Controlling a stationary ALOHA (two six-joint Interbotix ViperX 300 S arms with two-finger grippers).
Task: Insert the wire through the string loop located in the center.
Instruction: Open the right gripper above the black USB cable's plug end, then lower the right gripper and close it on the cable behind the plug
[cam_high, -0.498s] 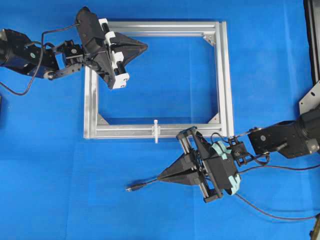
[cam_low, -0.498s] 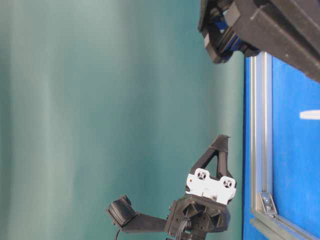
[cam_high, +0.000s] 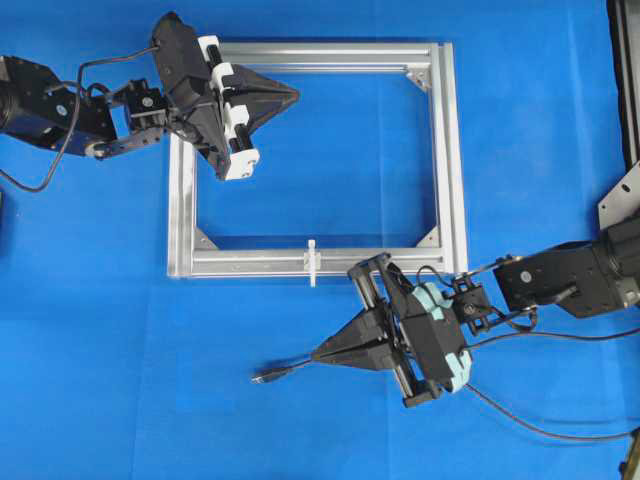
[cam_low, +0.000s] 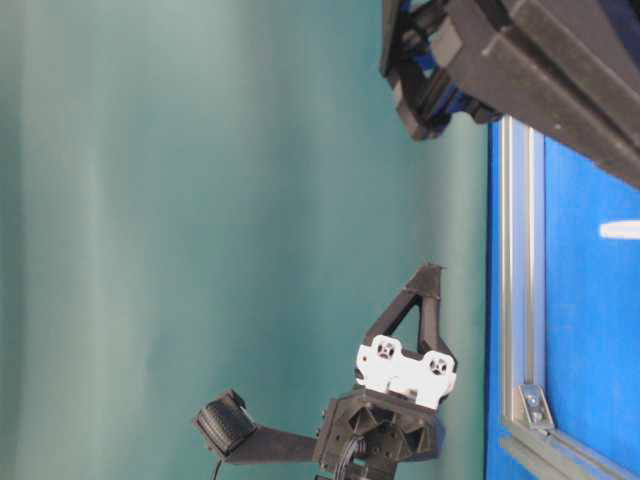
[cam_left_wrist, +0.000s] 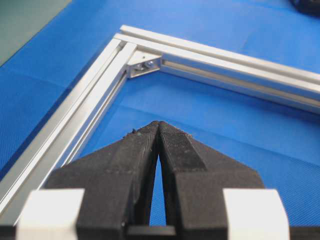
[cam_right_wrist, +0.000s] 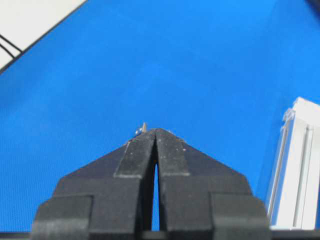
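One wire (cam_high: 285, 371) lies on the blue desk (cam_high: 120, 380), plug tip free at the left, below the closed, empty right claw (cam_high: 318, 354). String loop (cam_high: 312, 262) stands on the frame's (cam_high: 448, 160) near bar, apart. Step: wire not yet picked up; next, open the right claw. Left claw (cam_high: 292, 96) closed, empty. Loop opening too small to resolve.

Right gripper (cam_high: 316, 354) closed and empty above wire (cam_high: 285, 371) below frame (cam_high: 452, 150), plug end lying free to its left on blue mat. String loop (cam_high: 312, 262) upright on frame's bottom bar, mid-span. Left gripper (cam_high: 296, 96) closed over frame's top-left.
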